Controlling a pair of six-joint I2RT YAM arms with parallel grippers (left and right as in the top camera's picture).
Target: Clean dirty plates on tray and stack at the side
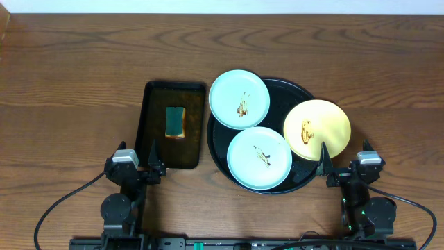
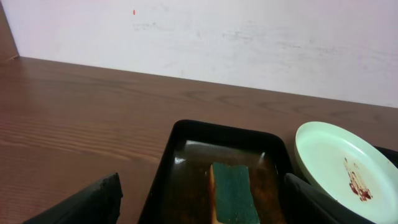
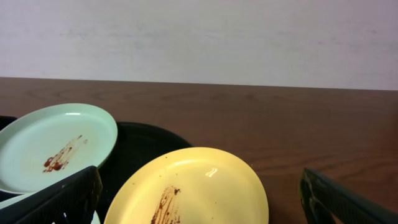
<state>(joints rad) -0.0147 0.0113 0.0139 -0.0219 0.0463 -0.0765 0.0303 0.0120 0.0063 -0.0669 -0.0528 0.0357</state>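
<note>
Three plates lie on the round black tray (image 1: 286, 94). One mint-blue plate (image 1: 239, 98) sits at the far left, another (image 1: 259, 157) is nearer me, and a yellow plate (image 1: 317, 128) rests at the right. Each carries a brown sauce smear. My left gripper (image 1: 139, 149) stands open at the near end of a rectangular tray, holding nothing. My right gripper (image 1: 345, 149) is open just short of the yellow plate's near right edge. In the right wrist view the yellow plate (image 3: 199, 186) fills the space ahead of the open gripper (image 3: 199, 202), with a mint plate (image 3: 56, 143) behind it to the left.
A small black rectangular tray (image 1: 156, 111) left of the round tray holds a green sponge (image 1: 176, 121). In the left wrist view the sponge (image 2: 233, 193) lies ahead of the open gripper (image 2: 202, 205), with a mint plate (image 2: 336, 158) to its right. Bare wooden table lies all around.
</note>
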